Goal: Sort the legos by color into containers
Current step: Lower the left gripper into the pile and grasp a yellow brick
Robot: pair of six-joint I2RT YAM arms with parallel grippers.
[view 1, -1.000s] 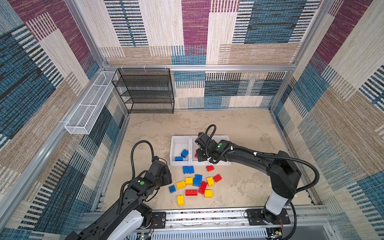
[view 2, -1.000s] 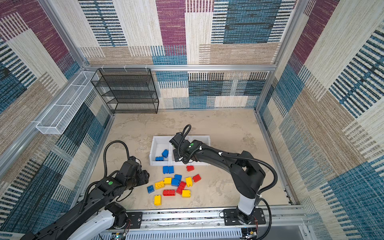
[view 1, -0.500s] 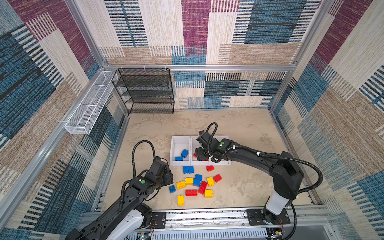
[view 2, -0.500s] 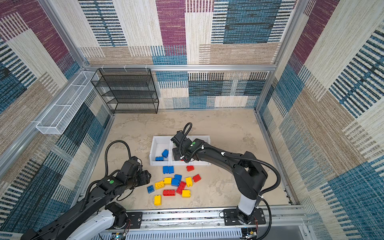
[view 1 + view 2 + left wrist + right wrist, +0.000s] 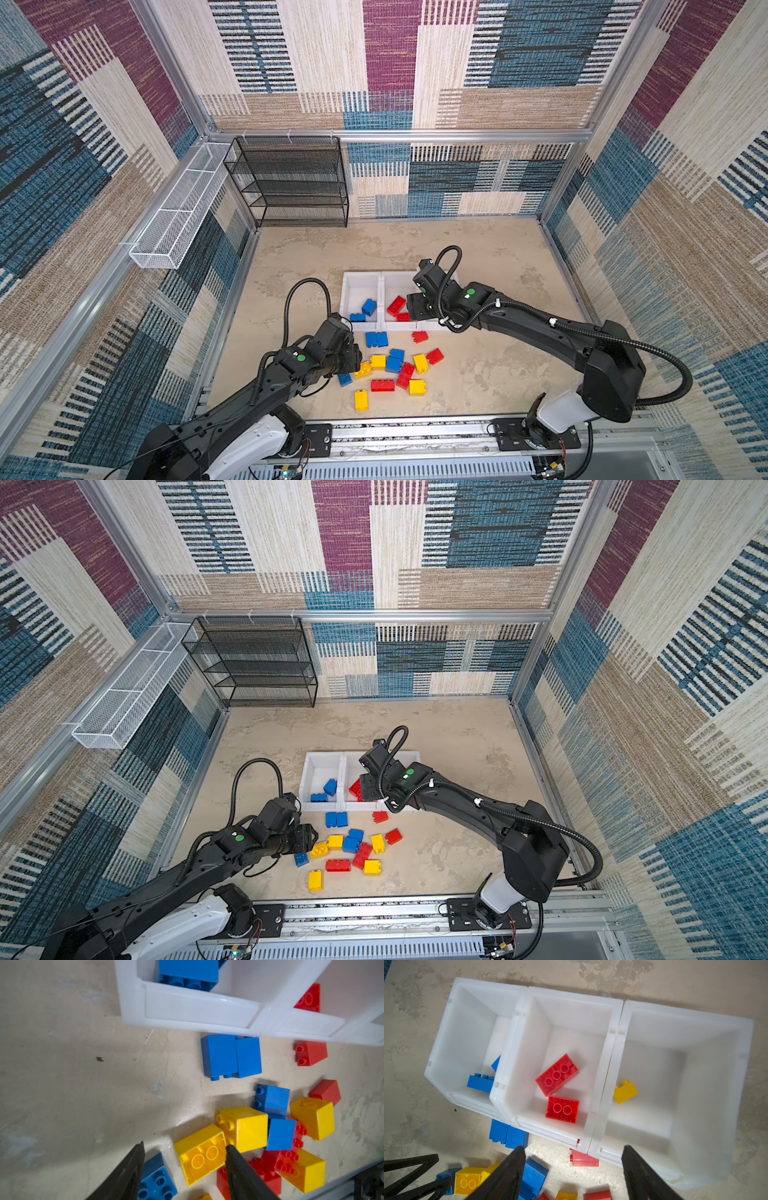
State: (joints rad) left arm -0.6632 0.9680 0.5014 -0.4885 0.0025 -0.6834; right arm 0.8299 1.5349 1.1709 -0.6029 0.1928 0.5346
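- The right claw (image 5: 573, 1147) hung spread and empty over the bins' (image 5: 616, 1022) near rim; blue lay left, red middle, one yellow brick (image 5: 625, 1092) right.
- The left claw (image 5: 184, 1145) stood spread over an upturned yellow (image 5: 200, 1155) and a blue brick (image 5: 156, 1178) in the near pile (image 5: 395, 365).
- It should shift right and pinch the yellow's flat sides alone.

Hand (image 5: 184, 1146) spread near yellow lego (image 5: 200, 1154), white containers (image 5: 197, 1009)

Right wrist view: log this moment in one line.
right pincer: open, empty, above bins | left pincer: open, at loose yellow lego | bins: two blue legos, two red legos, one yellow lego
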